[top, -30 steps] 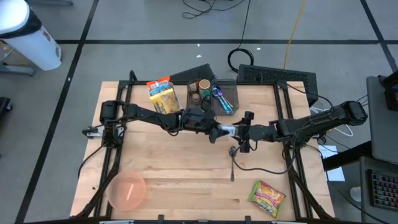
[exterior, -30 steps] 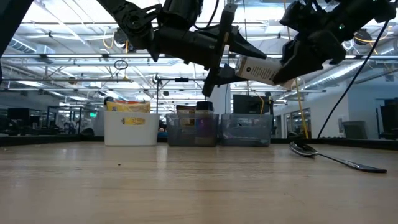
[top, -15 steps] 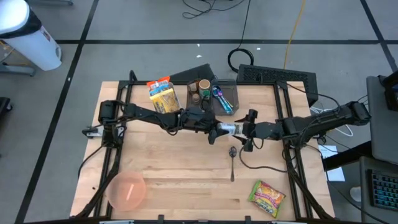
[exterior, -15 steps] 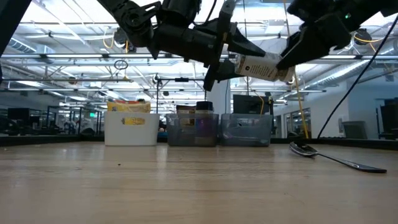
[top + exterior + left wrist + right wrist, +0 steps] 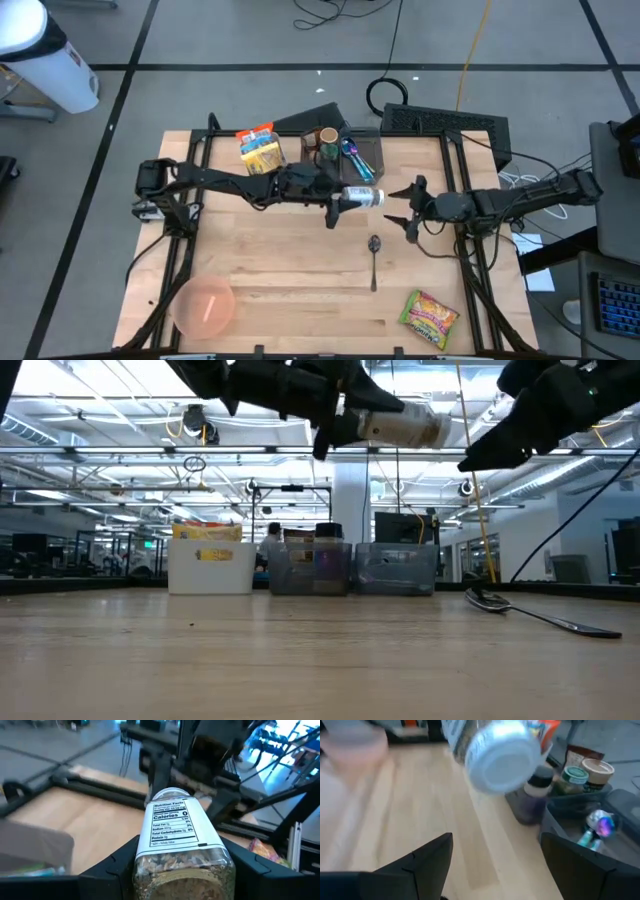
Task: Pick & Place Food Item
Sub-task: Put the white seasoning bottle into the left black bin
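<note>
- Up in the air above the middle of the surface (image 5: 300,270) is the spice jar (image 5: 362,196), lying on its side, its white cap pointing toward the right arm.
- Its nutrition label faces the left wrist camera, and brownish flakes show through the clear wall.
- The left gripper (image 5: 338,199) has its jaws clamped on the jar's base end, one finger on each side of the jar; nothing else touches it.
- The right gripper (image 5: 398,205) hangs just beside the jar's cap end, apart from it, with its jaws spread wide and nothing between them.
- Below and between the two grippers, a spoon (image 5: 374,258) lies flat on the wood.
- Toward the back edge stand a white bin (image 5: 210,567) with a yellow packet in it and dark clear bins (image 5: 362,150) holding small cans and a shiny blue item.
- A pink bowl (image 5: 204,306) sits near the front left corner of the surface.
- A colourful snack bag (image 5: 429,315) lies near the front right corner, well apart from the jar.
</note>
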You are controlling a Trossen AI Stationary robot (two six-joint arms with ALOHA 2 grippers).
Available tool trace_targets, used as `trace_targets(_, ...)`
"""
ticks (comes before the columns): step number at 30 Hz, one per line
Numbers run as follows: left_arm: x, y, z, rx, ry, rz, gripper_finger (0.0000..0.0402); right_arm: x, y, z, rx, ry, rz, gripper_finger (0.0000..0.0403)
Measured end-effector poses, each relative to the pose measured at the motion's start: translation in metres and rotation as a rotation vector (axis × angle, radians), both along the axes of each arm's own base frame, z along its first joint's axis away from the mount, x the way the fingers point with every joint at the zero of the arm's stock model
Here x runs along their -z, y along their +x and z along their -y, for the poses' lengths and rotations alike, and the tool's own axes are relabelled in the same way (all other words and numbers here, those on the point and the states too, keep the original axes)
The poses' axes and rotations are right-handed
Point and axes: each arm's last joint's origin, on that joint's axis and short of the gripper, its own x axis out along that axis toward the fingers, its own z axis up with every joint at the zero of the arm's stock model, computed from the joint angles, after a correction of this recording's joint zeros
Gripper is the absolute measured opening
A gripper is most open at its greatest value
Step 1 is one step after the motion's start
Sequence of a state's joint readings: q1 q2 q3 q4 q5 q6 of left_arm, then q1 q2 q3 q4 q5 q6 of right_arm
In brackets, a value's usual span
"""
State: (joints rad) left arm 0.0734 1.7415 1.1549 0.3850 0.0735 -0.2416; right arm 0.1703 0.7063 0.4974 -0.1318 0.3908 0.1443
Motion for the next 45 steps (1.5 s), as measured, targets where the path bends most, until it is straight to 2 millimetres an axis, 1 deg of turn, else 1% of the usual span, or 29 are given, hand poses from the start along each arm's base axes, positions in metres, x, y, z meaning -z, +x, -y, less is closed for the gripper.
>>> trace_targets(2,-0.007,-0.004,0.000,-0.003,0.023,0.009,0.0210,0.008,-0.003,0.000,0.008,0.039,0.073,0.0294)
trace_targets(5,-0.016,-0.008,0.000,-0.006,0.051,0.031,0.0210,0.022,-0.007,0.000,0.000,0.106,0.230,0.0294)
trace_targets(7,-0.022,-0.010,0.002,-0.002,0.069,0.049,0.0210,0.034,-0.010,-0.001,-0.044,0.146,0.376,0.0293)
trace_targets(9,-0.026,-0.010,0.004,-0.002,0.086,0.088,0.0210,0.047,-0.017,-0.001,-0.080,0.179,0.525,0.0292)
trace_targets(10,-0.028,-0.010,0.006,0.002,0.092,0.109,0.0210,0.047,-0.019,0.000,-0.078,0.186,0.579,0.0291)
trace_targets(11,-0.031,-0.010,0.007,0.006,0.094,0.131,0.0210,0.038,-0.021,0.000,-0.081,0.198,0.698,0.0290)
trace_targets(12,-0.032,-0.009,0.010,0.013,0.095,0.157,0.0210,0.035,-0.021,0.001,-0.068,0.193,0.724,0.0290)
trace_targets(14,-0.035,-0.007,0.014,0.021,0.101,0.218,0.0210,0.034,-0.019,-0.001,-0.092,0.156,0.731,0.0290)
trace_targets(17,-0.036,-0.004,0.020,0.031,0.115,0.257,0.0210,0.039,-0.013,-0.005,-0.139,0.062,0.668,0.0289)
trace_targets(20,-0.035,-0.004,0.020,0.034,0.110,0.252,0.0209,0.027,-0.006,-0.006,-0.128,0.017,0.680,0.0287)
trace_targets(23,-0.035,-0.004,0.019,0.033,0.103,0.253,0.0209,0.025,0.003,-0.006,-0.118,-0.002,0.635,0.0286)
trace_targets(26,-0.035,-0.004,0.021,0.006,0.141,0.252,0.0209,0.008,0.013,-0.008,-0.172,-0.016,0.680,0.0286)
trace_targets(30,-0.041,-0.005,0.023,0.007,0.172,0.310,0.0209,0.010,0.022,-0.008,-0.195,-0.037,0.644,0.0285)
trace_targets(33,-0.042,-0.005,0.024,0.014,0.195,0.326,0.0209,0.008,0.024,-0.007,-0.184,-0.021,0.706,0.0285)
trace_targets(36,-0.044,-0.005,0.026,0.017,0.226,0.345,0.0209,0.010,0.028,-0.008,-0.209,-0.025,0.733,0.0284)
trace_targets(40,-0.048,-0.006,0.028,0.014,0.256,0.387,0.0209,0.006,0.031,-0.008,-0.202,-0.038,0.833,0.0283)
trace_targets(43,-0.047,-0.006,0.029,0.012,0.275,0.380,0.0209,0.008,0.034,-0.007,-0.196,-0.045,0.862,0.0283)
trace_targets(45,-0.047,-0.006,0.030,0.006,0.283,0.380,0.0209,0.006,0.036,-0.006,-0.210,-0.040,0.900,0.0283)
